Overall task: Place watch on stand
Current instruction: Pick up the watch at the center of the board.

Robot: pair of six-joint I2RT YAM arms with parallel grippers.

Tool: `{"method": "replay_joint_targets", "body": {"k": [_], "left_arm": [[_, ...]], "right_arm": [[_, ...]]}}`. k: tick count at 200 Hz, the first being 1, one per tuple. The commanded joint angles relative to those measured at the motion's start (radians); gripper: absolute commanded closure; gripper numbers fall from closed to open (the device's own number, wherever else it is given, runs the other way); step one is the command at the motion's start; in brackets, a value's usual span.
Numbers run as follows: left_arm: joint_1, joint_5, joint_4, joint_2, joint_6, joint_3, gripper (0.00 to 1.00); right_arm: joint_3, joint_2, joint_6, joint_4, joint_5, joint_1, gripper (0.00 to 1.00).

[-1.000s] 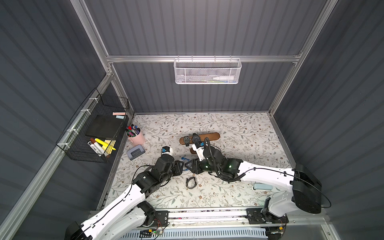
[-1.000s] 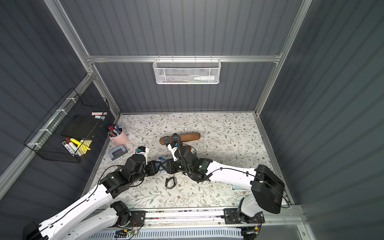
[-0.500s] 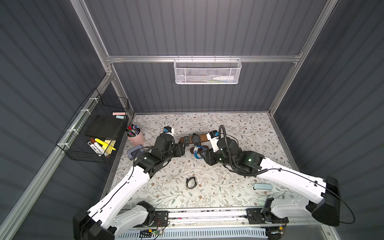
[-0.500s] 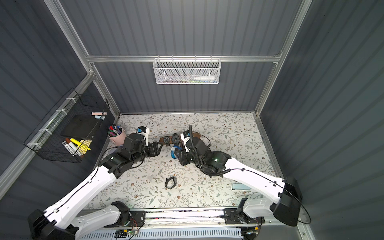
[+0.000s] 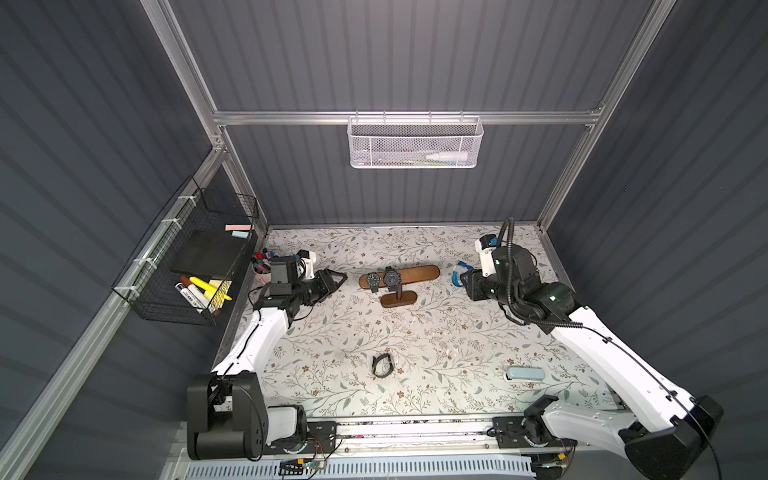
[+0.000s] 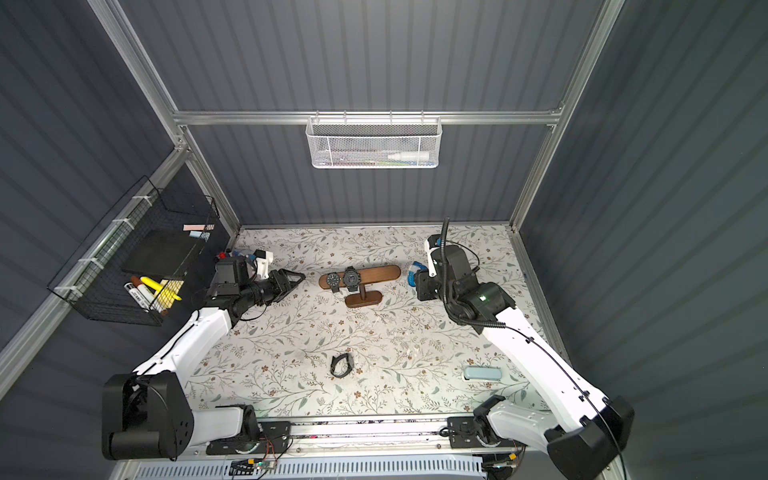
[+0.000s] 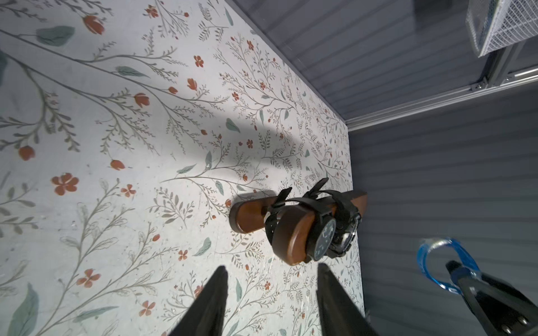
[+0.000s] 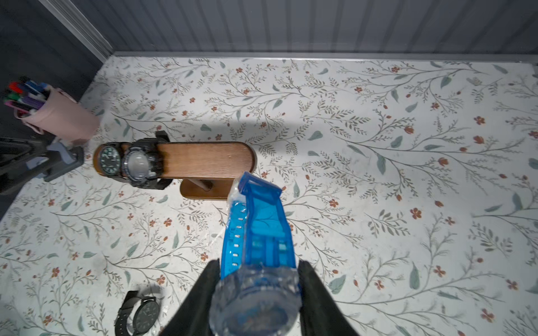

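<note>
The right gripper [image 8: 257,291] is clamped across the round case of the blue watch [image 8: 256,229], with the strap loop pointing ahead toward the stand [image 8: 203,160]. The watch hangs in the air near the bar's bare end, not touching it. It looks like light, translucent plastic: stiff at the case, soft and springy in the strap, probably a little slick. The case seems the sound place to hold, since the loop must stay free to slide over the bar's rounded end. The stand's small base may let it tip.

The left gripper [image 7: 270,291] stands open and empty off the opposite end, where two dark watches [image 8: 109,160] sit on the bar. The floral surface [image 5: 436,332] is flat and mostly bare — a black watch [image 5: 382,365] lies toward the front, and a pen cup [image 8: 64,119] stands by the left wall. Grey ribbed walls close it in on three sides.
</note>
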Motion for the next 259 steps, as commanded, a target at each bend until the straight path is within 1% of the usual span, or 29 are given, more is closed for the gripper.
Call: {"method": "replay_joint_targets", "body": {"k": [1,15,33,51,56,84,105,136,169,199,214,247,259], "left_arm": [[0.001,0.061,0.005,-0.001,0.037,0.013,0.55],[0.001,0.032,0.013,-0.010,0.047,-0.003,0.55],[-0.001,0.028,0.072,0.009,0.018,-0.013,0.59],[-0.002,0.015,0.006,0.042,0.066,0.014,0.62],[-0.003,0.008,0.002,0.048,0.072,0.020,0.62],[-0.026,-0.006,0.080,0.068,0.028,0.001,0.61],[-0.040,-0.055,0.071,0.063,0.043,-0.001,0.61],[-0.051,-0.067,0.094,0.055,0.048,-0.009,0.61],[-0.053,-0.046,0.129,0.075,0.032,-0.016,0.62],[-0.065,-0.072,0.133,0.074,0.026,-0.019,0.63],[-0.082,-0.098,0.104,0.084,0.045,-0.003,0.64],[-0.162,-0.176,0.045,0.120,0.072,0.074,0.64],[-0.165,-0.191,0.037,0.122,0.078,0.074,0.64]], "right_arm": [[0.058,0.090,-0.065,-0.077,0.045,-0.014,0.79],[0.059,0.127,-0.085,-0.051,0.067,-0.015,0.79],[0.063,0.170,-0.096,-0.021,0.080,-0.018,0.79],[0.083,0.216,-0.101,-0.021,0.107,-0.019,0.79],[0.088,0.227,-0.103,-0.020,0.118,-0.020,0.79],[0.096,0.278,-0.121,0.018,0.134,-0.020,0.79],[0.119,0.313,-0.137,0.047,0.152,-0.023,0.79],[0.179,0.378,-0.158,0.051,0.175,-0.023,0.80],[0.206,0.431,-0.167,0.059,0.164,-0.022,0.80],[0.229,0.455,-0.183,0.051,0.175,-0.023,0.80],[0.246,0.473,-0.190,0.043,0.171,-0.022,0.80],[0.280,0.498,-0.199,0.030,0.166,-0.022,0.80],[0.286,0.500,-0.200,0.022,0.160,-0.022,0.80]]}}
